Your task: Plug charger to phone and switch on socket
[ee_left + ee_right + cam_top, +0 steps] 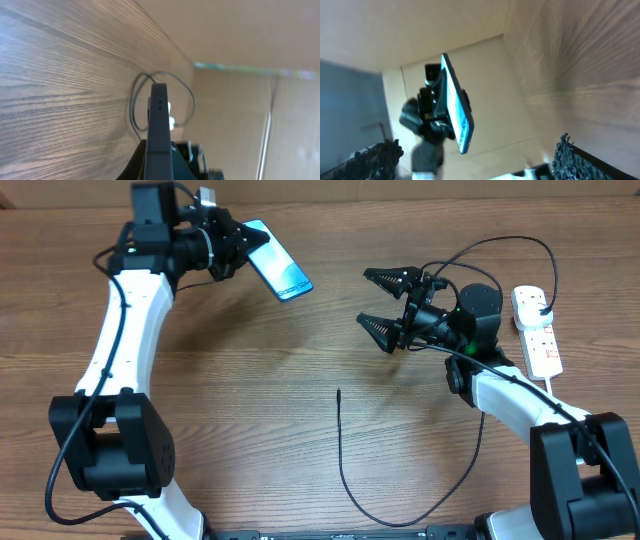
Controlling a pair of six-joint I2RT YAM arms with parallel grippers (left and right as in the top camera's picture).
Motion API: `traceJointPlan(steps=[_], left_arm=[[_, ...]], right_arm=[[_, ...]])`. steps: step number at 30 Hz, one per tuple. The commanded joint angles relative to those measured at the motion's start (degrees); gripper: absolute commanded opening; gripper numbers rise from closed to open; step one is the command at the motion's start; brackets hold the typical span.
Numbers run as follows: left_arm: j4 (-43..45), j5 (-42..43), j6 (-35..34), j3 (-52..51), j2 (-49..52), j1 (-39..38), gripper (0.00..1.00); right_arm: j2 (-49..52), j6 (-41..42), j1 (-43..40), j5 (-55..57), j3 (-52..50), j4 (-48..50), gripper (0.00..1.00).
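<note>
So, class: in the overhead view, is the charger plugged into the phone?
No: the tip of the charger lies bare on the table, well apart from the phone in the left gripper.

1. Tabletop (300, 430): brown wood-grain surface, finely streaked, matt, with a faint sheen noted in the wrist views.
2. Phone (278, 272): light blue screen recorded as smooth and glossy, glass-like; dark edge seen as smooth and matt.
3. Charger (338, 430): thin black cable, smooth matt sheath, rubbery in look.
4. Socket (540, 340): white plastic, smooth, slightly shiny; red marks noted on it.
5. Right gripper (364, 297): black plastic; jaws shown with rough, toothed inner faces.
6. Left arm (130, 330): white shell panels, smooth and semi-glossy; black joints, matt.
7. Back wall (485, 75): beige, cardboard-like, matt.
</note>
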Motion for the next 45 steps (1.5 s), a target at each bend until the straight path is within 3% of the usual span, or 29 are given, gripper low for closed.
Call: traceJointPlan(steps=[1,8,14,19,22,32,45], left_arm=[[-0.22,13.11,11.04,0.20,-0.20,1.42,0.04],[-1.01,14.34,16.09,0.20,-0.20,2.78,0.05],[-1.03,14.32,17.29,0.20,-0.20,3.52,0.04],[-1.03,14.27,17.31,0.20,-0.20,4.70,0.04],[-1.01,14.27,17.33,0.20,-0.20,5.33,0.04],[-1.03,14.27,17.73,0.20,-0.20,5.62,0.04],[-1.03,14.25,17.73,0.20,-0.20,5.62,0.05]], right_arm=[[-0.37,-13.90,-0.61,-4.72,1.18,0.20,1.00],[-0.37,-24.20,-0.59,-6.29,2.69,-7.82,1.00],[-0.37,-42.82,-0.48,0.50,12.52,-38.03,1.00],[-0.37,-56.00,1.64,17.86,23.45,-64.65,0.99],[-0.37,-59.69,4.35,26.03,26.56,-72.17,1.00],[-0.24,-60.37,18.16,47.69,26.60,-82.55,1.00],[3.34,-58.05,25.35,49.68,22.99,-84.06,1.00]])
